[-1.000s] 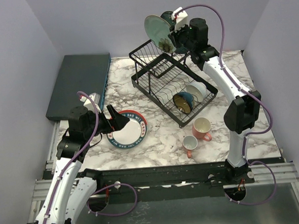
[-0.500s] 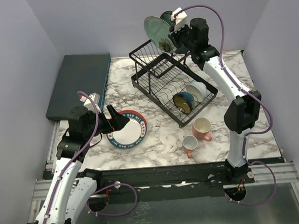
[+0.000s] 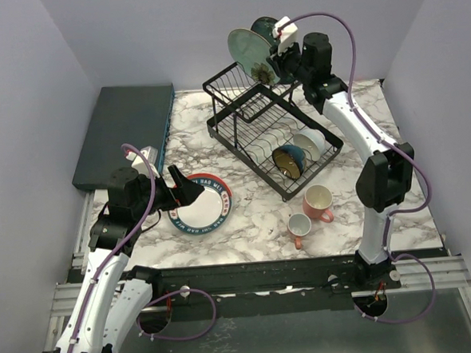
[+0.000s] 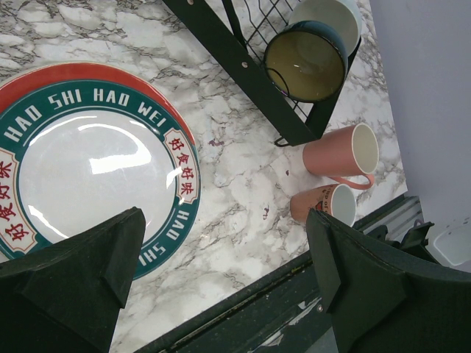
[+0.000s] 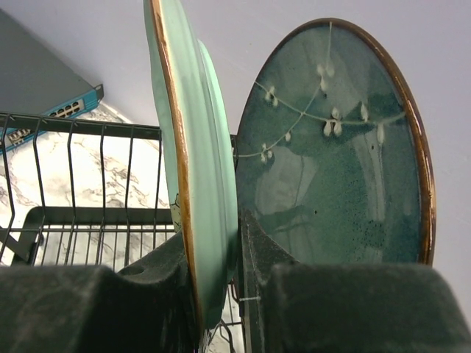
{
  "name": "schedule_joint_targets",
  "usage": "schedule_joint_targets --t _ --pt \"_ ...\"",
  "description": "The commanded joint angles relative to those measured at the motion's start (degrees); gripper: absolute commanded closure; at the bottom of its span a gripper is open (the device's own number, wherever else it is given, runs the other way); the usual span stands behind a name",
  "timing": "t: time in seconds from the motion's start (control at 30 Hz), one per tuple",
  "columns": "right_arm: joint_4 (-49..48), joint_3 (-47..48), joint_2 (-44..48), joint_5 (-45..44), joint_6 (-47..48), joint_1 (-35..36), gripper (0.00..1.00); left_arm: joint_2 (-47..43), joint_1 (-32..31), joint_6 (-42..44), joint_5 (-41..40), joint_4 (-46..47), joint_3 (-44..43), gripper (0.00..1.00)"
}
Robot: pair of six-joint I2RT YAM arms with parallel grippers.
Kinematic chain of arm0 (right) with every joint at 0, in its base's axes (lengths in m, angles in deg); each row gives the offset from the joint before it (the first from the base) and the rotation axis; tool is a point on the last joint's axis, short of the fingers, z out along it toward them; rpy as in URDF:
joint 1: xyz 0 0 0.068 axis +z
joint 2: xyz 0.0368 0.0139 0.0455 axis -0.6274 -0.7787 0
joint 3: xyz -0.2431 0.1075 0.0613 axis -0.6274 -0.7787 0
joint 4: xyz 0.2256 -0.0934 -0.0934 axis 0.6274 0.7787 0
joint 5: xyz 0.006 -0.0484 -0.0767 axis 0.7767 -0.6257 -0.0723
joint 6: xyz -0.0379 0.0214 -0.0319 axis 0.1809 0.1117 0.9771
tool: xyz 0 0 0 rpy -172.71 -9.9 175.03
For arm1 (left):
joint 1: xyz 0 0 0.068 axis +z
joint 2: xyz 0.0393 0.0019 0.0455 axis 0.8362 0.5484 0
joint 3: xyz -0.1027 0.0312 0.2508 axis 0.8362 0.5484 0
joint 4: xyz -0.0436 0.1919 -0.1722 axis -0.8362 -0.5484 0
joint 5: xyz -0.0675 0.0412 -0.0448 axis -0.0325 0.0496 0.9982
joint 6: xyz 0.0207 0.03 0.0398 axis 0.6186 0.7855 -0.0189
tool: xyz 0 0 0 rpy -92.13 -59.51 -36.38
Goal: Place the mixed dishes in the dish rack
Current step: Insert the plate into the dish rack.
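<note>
Dishes are only partly in the dish rack point(image 3: 229, 95): the dark cream-lined bowl point(image 3: 287, 161) point(image 4: 305, 62) and the white bowl point(image 3: 309, 142) point(image 4: 331, 15) stand on edge in its lower slotted base. The right gripper point(image 3: 275, 60) point(image 5: 221, 294) is high above the back of the rack, clenched on the lower rim of the upright pale green plate point(image 3: 248, 52) point(image 5: 191, 169). The dark teal plate point(image 3: 264, 27) point(image 5: 331, 147) stands just beside it; whether the fingers pinch it too is not clear. The left gripper point(image 3: 190, 187) point(image 4: 224, 220) hovers with fingers spread wide, grasping nothing, over the edge of the red-and-teal plate point(image 3: 201, 204) point(image 4: 96, 162), which lies flat on the marble table point(image 3: 254, 215). 2 pink mugs point(image 3: 319, 202) point(image 4: 342, 154) stand on the table near the rack's front.
</note>
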Motion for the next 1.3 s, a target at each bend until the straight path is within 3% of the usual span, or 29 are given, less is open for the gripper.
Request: schedule_joint_targets --t 0.0,0.93,1.1,1.27 --pt "-5.2 -2.0 3.5 1.3 -0.5 -1.0 1.0 -0.4 -0.2 0.1 -0.9 0.9 0.5 0.01" --pt "-11.1 -14.8 9.2 0.7 -5.7 -1.0 0.99 0.1 -0.2 0.1 -0.7 1.0 0.5 0.01" --pt "-11.6 -16.7 10.1 0.3 -6.1 -1.0 0.83 0.2 -0.3 0.1 -0.7 1.0 0.5 0.01" --pt "-12.6 -18.4 11.2 -0.2 -6.7 -1.0 0.59 0.3 -0.3 0.1 -0.6 1.0 0.5 0.01"
